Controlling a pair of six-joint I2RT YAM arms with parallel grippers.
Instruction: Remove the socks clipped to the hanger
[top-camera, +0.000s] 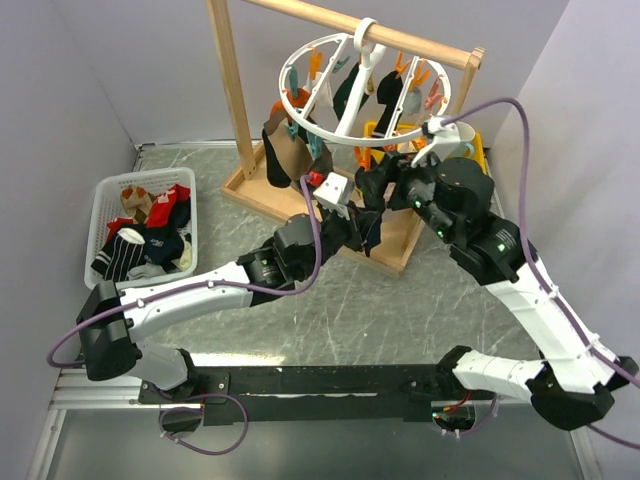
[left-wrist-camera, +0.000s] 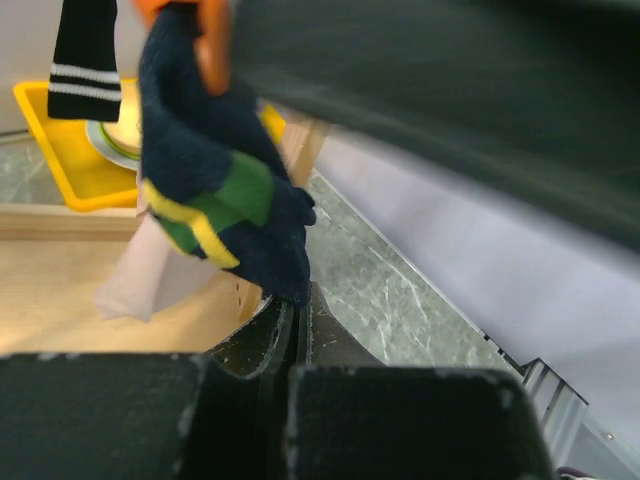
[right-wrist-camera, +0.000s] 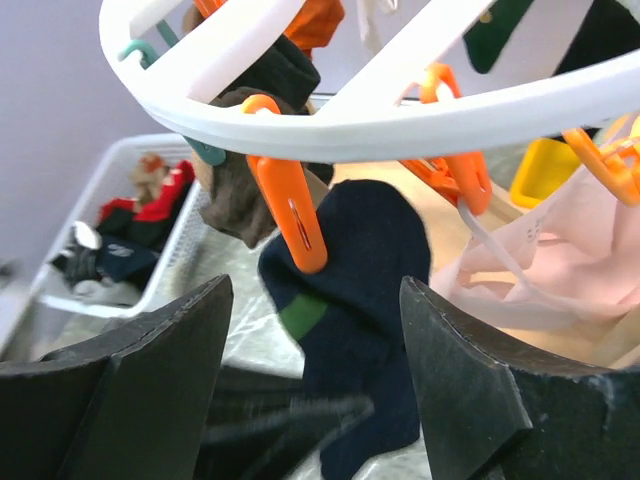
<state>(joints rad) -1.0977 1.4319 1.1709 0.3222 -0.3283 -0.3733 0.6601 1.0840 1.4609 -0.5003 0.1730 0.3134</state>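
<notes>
Two grippers, one navy sock (left-wrist-camera: 215, 170): it hangs from an orange clip (right-wrist-camera: 295, 215) on the hanger (right-wrist-camera: 400, 120). My left gripper (left-wrist-camera: 295, 345) is clamped on its toe to tug it free; my right gripper (right-wrist-camera: 315, 285) gapes wide before the clip, I reckon to squeeze it open.

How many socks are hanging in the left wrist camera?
3: a black white-striped sock at top left, a navy sock with green and yellow patches in the middle, a pale pink sock low behind it. More may hang outside this view.
</notes>
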